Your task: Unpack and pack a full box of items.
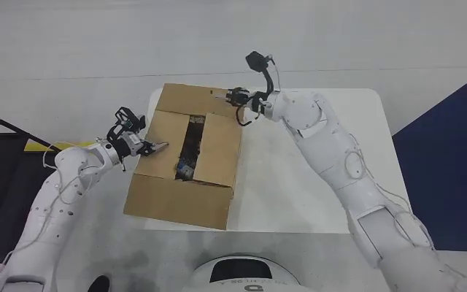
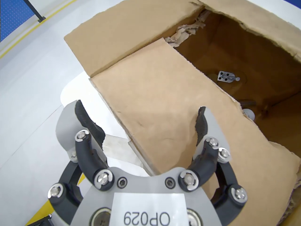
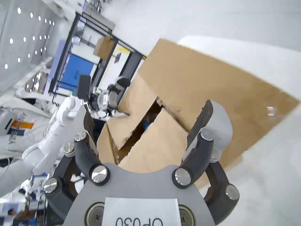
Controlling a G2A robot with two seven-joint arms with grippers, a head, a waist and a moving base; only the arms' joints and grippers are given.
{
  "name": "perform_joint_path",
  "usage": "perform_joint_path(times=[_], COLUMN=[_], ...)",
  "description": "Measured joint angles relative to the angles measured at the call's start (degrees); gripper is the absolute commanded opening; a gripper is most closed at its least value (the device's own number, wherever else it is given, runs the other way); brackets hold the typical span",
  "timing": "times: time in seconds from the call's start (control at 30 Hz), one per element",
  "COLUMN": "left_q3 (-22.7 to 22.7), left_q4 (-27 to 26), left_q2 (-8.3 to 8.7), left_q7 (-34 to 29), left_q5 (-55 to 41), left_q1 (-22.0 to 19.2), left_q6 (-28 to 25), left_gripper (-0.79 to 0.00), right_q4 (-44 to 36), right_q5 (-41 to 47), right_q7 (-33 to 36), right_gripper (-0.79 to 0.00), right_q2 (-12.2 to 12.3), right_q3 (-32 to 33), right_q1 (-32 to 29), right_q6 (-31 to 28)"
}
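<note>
A brown cardboard box (image 1: 219,150) stands on the left part of the white table (image 1: 306,190). Its two long flaps lie nearly shut, and a narrow gap (image 1: 192,142) between them shows dark items inside. My left gripper (image 1: 155,146) hovers open at the outer edge of the left flap (image 2: 152,90), with the flap below its fingers (image 2: 81,118). Inside the box lie a small metal part (image 2: 225,76) and crumpled paper (image 2: 183,34). My right gripper (image 1: 228,95) is open over the box's far right corner (image 3: 211,83). It holds nothing between its fingers (image 3: 204,116).
The table's right half (image 1: 328,146) is bare. The box's near side reaches close to the table's front edge (image 1: 241,230). A dark blue panel (image 1: 438,139) stands off the table to the right. A yellow floor line (image 2: 47,12) runs beyond the left side.
</note>
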Motion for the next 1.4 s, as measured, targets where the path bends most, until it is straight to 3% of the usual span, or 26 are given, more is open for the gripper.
perform_joint_path(times=[0.17, 0.33, 0.57, 0.9, 1.17, 1.23, 1.4], left_q3=[-1.1, -4.4, -9.9, -12.9, -11.9, -11.3, -8.9], left_q4=[0.2, -0.3, -0.6, 8.4, 13.5, 14.5, 16.2], left_q2=[0.03, 0.56, 1.52, 1.74, 1.33, 1.16, 0.59], left_q7=[0.9, 2.6, 3.5, 5.0, 6.1, 6.2, 6.4], left_q5=[-1.8, -5.9, -8.6, -13.1, -13.8, -13.3, -11.4], left_q1=[0.0, 1.6, 5.5, 6.4, 5.0, 4.8, 4.2], left_q6=[-0.3, -3.0, -4.6, -6.1, -7.1, -6.8, -6.2], left_gripper=[0.0, 0.0, 0.0, 0.0, 0.0, 0.0, 0.0], right_q4=[0.9, 6.3, 13.1, 21.3, 24.0, 25.0, 25.9], right_q5=[-2.9, 0.3, 8.9, 26.9, 32.1, 31.0, 26.6], right_q7=[-0.8, 1.0, 1.9, 12.1, 23.4, 27.6, 30.2], right_gripper=[0.0, 0.0, 0.0, 0.0, 0.0, 0.0, 0.0], right_q2=[0.8, 0.1, -0.9, -1.7, -2.3, -2.4, -3.0], right_q3=[2.6, 1.6, 1.6, 3.8, 1.9, 0.4, -4.4], right_q1=[-2.5, -1.0, 0.8, 1.7, 4.0, 5.3, 7.1], right_q6=[10.3, 8.3, -5.0, -27.7, -33.5, -33.2, -30.8])
